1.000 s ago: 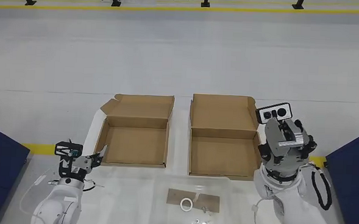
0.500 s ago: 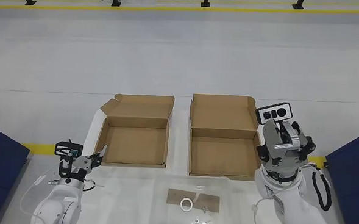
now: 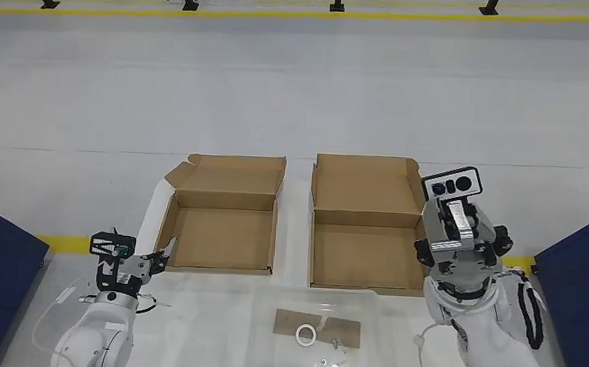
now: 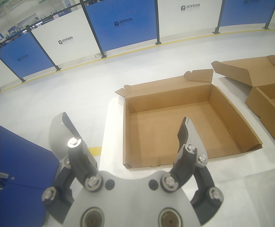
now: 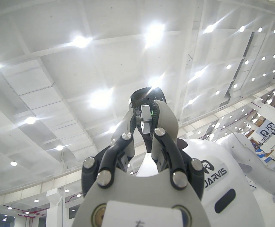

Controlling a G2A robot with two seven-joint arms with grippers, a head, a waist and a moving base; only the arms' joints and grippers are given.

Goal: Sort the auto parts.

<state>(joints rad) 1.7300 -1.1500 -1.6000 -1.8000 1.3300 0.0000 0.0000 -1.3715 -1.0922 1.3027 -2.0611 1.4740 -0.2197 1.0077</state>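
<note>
While pinched in the right gripper (image 5: pixel 145 114) and pointed at the ceiling, near the right cardboard box (image 3: pixel 364 255), could slip free on the turn downward and land outside, given so small a hold. Looks a long, bent metal bracket (image 5: pixel 145 121), grey, square-edged, shiny. Left gripper (image 4: pixel 124 120) spread wide, empty, by the left box (image 3: pixel 222 238).

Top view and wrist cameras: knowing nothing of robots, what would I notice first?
Two empty cardboard boxes sit open side by side, the left box and the right box. The right arm's jaws point up at the ceiling, shut on a small metal part, while the left arm's jaws stand open near the left box.
</note>
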